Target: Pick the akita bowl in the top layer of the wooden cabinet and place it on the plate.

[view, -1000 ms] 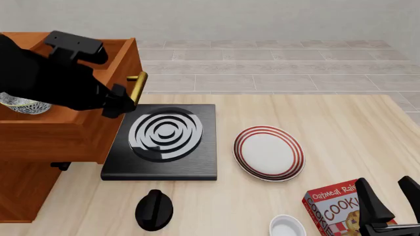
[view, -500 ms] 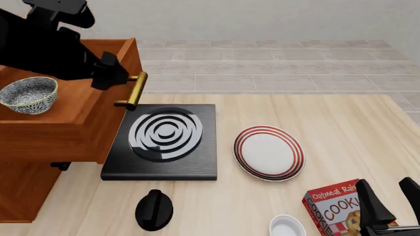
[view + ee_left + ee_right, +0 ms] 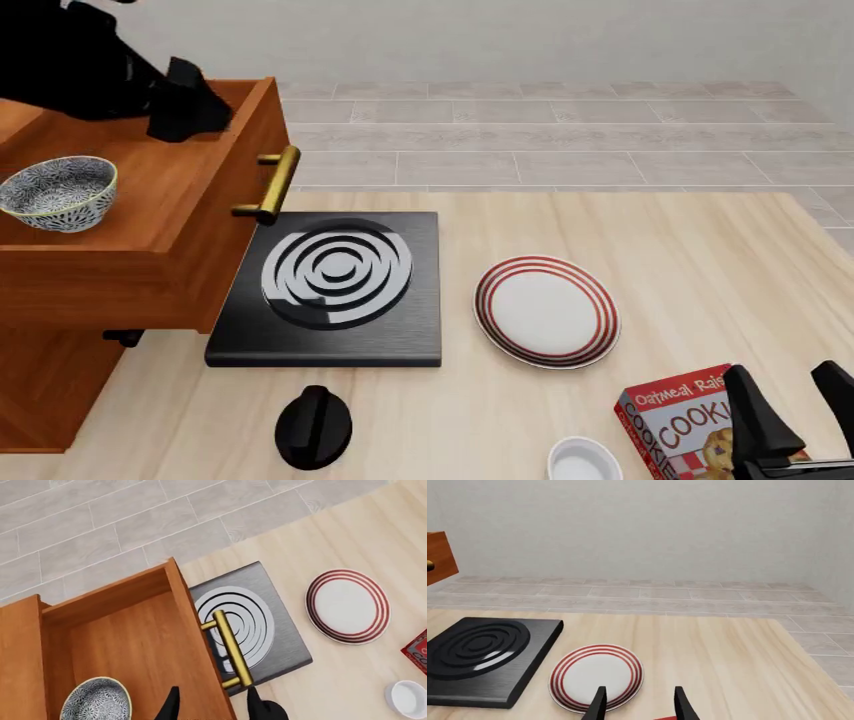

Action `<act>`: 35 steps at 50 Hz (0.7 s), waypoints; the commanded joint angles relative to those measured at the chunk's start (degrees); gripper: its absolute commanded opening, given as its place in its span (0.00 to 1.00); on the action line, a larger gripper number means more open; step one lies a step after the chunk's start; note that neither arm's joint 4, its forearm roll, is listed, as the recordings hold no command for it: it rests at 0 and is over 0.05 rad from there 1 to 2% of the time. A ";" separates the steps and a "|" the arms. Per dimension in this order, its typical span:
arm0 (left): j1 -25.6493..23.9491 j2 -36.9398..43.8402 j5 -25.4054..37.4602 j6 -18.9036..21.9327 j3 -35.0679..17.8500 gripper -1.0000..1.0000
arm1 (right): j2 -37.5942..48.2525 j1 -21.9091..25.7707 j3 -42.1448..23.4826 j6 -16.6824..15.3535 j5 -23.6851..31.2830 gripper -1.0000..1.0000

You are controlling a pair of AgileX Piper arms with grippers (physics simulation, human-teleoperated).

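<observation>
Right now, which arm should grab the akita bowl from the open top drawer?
Left. Its claw is open above the pulled-out top layer, where the akita bowl sits. The right claw is at the table's near right corner by the cookie box, with the plate between.

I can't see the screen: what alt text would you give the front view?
A patterned akita bowl sits in the open top layer of a wooden cabinet, with the left pincer above the drawer. On the table, a black stove lies beside a red-ringed plate.
</observation>
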 commanded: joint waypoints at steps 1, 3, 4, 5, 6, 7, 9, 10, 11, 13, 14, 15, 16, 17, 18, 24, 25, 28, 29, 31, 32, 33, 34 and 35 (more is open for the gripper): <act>2.53 0.14 1.60 1.07 -1.66 1.00 | -0.01 0.00 0.04 -0.03 -0.05 1.00; 3.07 0.07 1.95 1.09 -1.53 1.00 | -0.01 0.01 0.05 -0.01 -0.06 1.00; 3.26 0.05 2.01 1.15 -1.55 1.00 | -0.01 0.02 0.05 -0.02 -0.06 1.00; 3.66 0.17 2.33 1.06 -1.53 1.00 | -0.01 0.02 0.05 -0.02 -0.08 1.00; 3.96 0.14 2.51 0.88 -1.68 1.00 | -0.01 0.00 0.06 0.00 -0.10 1.00; 4.09 0.12 2.57 1.06 -1.71 1.00 | -0.01 0.01 0.05 -0.01 -0.11 1.00; 4.69 -0.09 2.53 1.77 -1.85 1.00 | 0.00 -0.01 0.05 0.02 -0.12 1.00; 4.68 0.11 2.83 1.05 -2.19 1.00 | 0.00 -0.02 0.05 0.01 -0.14 1.00; 5.08 0.04 2.78 1.45 -2.11 1.00 | 0.00 -0.04 0.05 0.01 -0.15 1.00; 5.27 -0.07 2.69 1.60 -1.87 1.00 | 0.00 -0.07 0.05 -0.01 -0.16 1.00; 5.54 -0.15 2.57 1.87 -1.62 1.00 | -0.01 -0.07 0.05 -0.02 -0.16 1.00; 5.68 -0.17 2.54 1.95 -1.49 1.00 | 0.00 -0.08 0.05 -0.01 -0.16 1.00; 5.85 -0.14 2.58 1.91 -1.50 1.00 | -0.01 -0.08 0.04 0.01 -0.16 1.00; 6.04 -0.14 2.57 2.02 -1.56 1.00 | -0.02 -0.09 0.04 0.02 -0.16 1.00; 6.16 -0.16 2.59 2.06 -1.63 1.00 | -0.01 -0.08 0.05 0.00 -0.18 1.00; 7.47 -0.01 2.49 2.28 -1.07 1.00 | -0.01 -0.07 0.04 -0.03 -0.18 1.00; 7.57 -0.04 2.38 2.30 -1.02 1.00 | -0.02 -0.05 0.03 -0.05 -0.16 1.00; 8.17 -0.16 2.09 2.72 -0.59 1.00 | -0.03 -0.02 0.01 -0.08 -0.13 1.00; 8.45 -0.24 1.91 2.96 -0.43 1.00 | -0.03 -0.02 0.00 -0.10 -0.11 1.00; 8.63 -0.28 1.78 3.08 -0.18 1.00 | -0.04 -0.02 -0.01 -0.12 -0.11 1.00; 8.96 -0.41 1.55 3.33 0.17 1.00 | -0.04 -0.02 -0.01 -0.16 -0.11 1.00; 9.01 -0.41 1.52 3.26 0.27 1.00 | -0.04 -0.02 -0.01 -0.16 -0.10 1.00; 9.12 -0.51 1.35 3.24 0.51 1.00 | -0.04 -0.02 -0.01 -0.16 -0.10 1.00; 9.28 -0.58 1.26 3.37 0.78 1.00 | -0.04 0.00 -0.02 -0.17 -0.08 1.00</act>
